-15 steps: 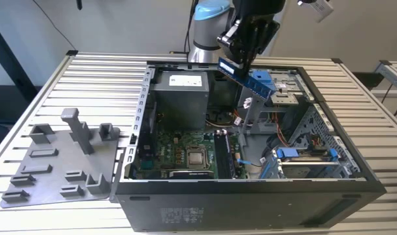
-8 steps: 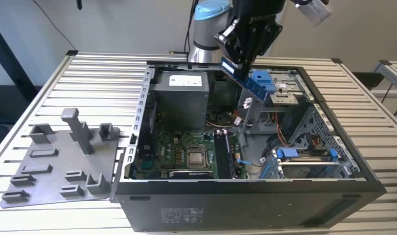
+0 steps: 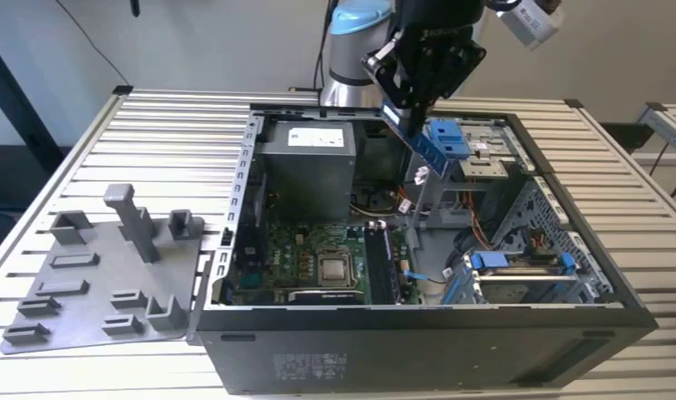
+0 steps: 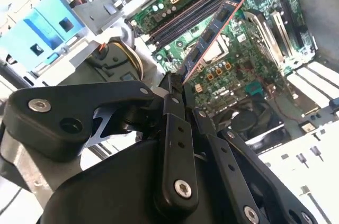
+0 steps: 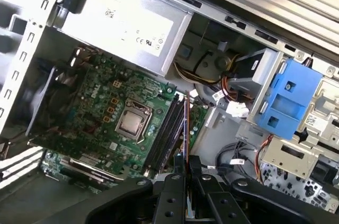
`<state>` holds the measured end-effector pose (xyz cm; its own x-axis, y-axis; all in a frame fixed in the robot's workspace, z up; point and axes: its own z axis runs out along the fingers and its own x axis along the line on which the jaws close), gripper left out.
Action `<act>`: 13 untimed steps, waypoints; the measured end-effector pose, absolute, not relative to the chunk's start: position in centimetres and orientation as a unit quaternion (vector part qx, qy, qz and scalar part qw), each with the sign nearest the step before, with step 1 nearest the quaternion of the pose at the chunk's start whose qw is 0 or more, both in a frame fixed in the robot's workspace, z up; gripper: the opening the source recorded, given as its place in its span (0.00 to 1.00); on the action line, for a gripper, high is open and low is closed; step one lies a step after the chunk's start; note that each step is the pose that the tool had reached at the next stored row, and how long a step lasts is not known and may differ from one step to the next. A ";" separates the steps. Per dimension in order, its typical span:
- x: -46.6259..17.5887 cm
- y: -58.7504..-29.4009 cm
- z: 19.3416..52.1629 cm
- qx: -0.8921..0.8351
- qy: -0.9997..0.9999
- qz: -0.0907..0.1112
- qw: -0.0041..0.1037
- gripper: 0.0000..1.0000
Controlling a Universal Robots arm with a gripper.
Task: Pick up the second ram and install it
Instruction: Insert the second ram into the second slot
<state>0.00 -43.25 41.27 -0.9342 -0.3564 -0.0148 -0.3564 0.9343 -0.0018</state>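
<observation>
My gripper (image 3: 403, 111) hangs above the open computer case (image 3: 427, 321), shut on the middle part of the second ram (image 3: 429, 148). The ram is a long thin board slanting down through the fingers into the case's upper space, well above the motherboard (image 3: 304, 258). In the second wrist view the ram (image 4: 213, 29) runs out from the gripper (image 4: 178, 84) over the memory slots (image 4: 183, 20) and the processor socket. In the first wrist view the ram (image 5: 186, 121) appears edge-on, a thin line beyond the gripper (image 5: 185, 163), lying along the memory slots (image 5: 165, 128).
A grey power-supply box (image 3: 304, 162) fills the case's back corner. A blue drive bracket (image 3: 449, 137) and loose cables (image 3: 410, 204) sit close beside the ram. A grey holder tray (image 3: 93, 292) with upright posts lies on the slatted table at the exterior view's left.
</observation>
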 end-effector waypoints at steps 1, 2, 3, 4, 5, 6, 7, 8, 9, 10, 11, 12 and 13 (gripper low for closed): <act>0.0 -43.3 41.3 -0.173 0.985 0.000 0.007 0.14; 0.0 -43.3 41.2 -0.163 0.987 0.000 0.007 0.14; 0.0 -43.3 41.2 -0.154 0.988 0.000 0.007 0.14; 0.0 -43.3 41.2 -0.146 0.989 0.000 0.007 0.14; 0.0 -43.3 41.2 -0.137 0.991 0.000 0.007 0.14; 0.0 -43.3 41.2 -0.128 0.992 0.000 0.007 0.14; 0.0 -43.3 41.1 -0.120 0.993 0.000 0.007 0.14; 0.0 -43.3 41.1 -0.111 0.994 0.000 0.007 0.14; 0.0 -43.3 41.1 -0.102 0.995 0.000 0.007 0.14; 0.0 -43.3 41.1 -0.093 0.996 0.000 0.007 0.14; 0.0 -43.3 41.1 -0.084 0.996 0.000 0.007 0.14; 0.0 -43.3 41.0 -0.076 0.997 0.000 0.007 0.14; 0.0 -43.3 41.0 -0.067 0.998 0.000 0.007 0.14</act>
